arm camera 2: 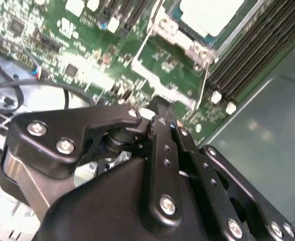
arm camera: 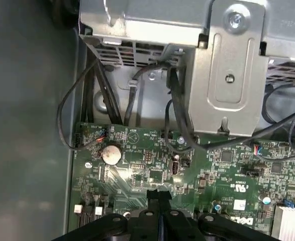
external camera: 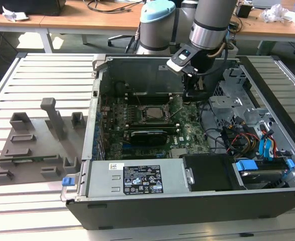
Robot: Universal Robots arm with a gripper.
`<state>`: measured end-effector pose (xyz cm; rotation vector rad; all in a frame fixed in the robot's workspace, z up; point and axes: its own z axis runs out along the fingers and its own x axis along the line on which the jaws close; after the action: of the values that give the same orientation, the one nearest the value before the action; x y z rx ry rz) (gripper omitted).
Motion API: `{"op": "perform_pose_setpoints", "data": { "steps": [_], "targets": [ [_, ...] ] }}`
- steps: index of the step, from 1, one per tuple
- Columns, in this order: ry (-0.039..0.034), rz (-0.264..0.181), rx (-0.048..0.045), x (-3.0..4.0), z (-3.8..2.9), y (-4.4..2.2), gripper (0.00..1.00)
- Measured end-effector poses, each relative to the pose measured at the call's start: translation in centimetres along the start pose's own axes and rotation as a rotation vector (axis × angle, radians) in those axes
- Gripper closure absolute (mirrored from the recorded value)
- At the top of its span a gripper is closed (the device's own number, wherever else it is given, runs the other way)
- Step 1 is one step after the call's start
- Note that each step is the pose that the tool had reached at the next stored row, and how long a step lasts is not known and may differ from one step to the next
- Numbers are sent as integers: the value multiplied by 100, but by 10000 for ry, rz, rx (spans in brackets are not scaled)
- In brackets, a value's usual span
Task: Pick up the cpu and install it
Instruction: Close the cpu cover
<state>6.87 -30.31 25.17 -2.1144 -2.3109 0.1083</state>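
The gripper (arm camera: 160, 195) hovers over the green motherboard (arm camera: 137, 165), fingers pressed together and holding nothing. The cpu (arm camera 2: 207, 15) lies in its socket (arm camera 2: 197, 47) nearby.

On the desk (external camera: 36, 75): one open computer case (external camera: 187, 213) and one grey moulded fixture tray (external camera: 31, 148). In the case: one motherboard (external camera: 190, 131), one cpu (arm camera 2: 210, 15), one long black card (external camera: 147, 134), one labelled power supply (external camera: 137, 178) and one coin-cell battery (arm camera: 111, 153). One robot arm (external camera: 212, 20), one gripper (arm camera: 159, 195).
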Motion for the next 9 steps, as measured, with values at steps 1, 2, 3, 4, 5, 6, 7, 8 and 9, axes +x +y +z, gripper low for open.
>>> {"op": "perform_pose_setpoints", "data": {
  "steps": [1, 2, 3, 4, 5, 6, 7, 8, 9],
  "targets": [
    [1, -1, -1, 7, 4, -75, 89],
    [1, -1, 0, 10, 6, -106, 89],
    [1, -1, -1, 12, 7, -130, 89],
    [1, 1, 0, 16, 10, -176, 89],
    [1, -1, -2, 18, 11, -197, 89],
    [1, -2, -2, 19, 11, -211, 89],
    [0, 0, -2, 21, 12, -231, 89],
    [0, 0, -2, 22, 13, -244, 89],
    [1, 0, -3, 23, 14, -256, 89]
  ]
}}
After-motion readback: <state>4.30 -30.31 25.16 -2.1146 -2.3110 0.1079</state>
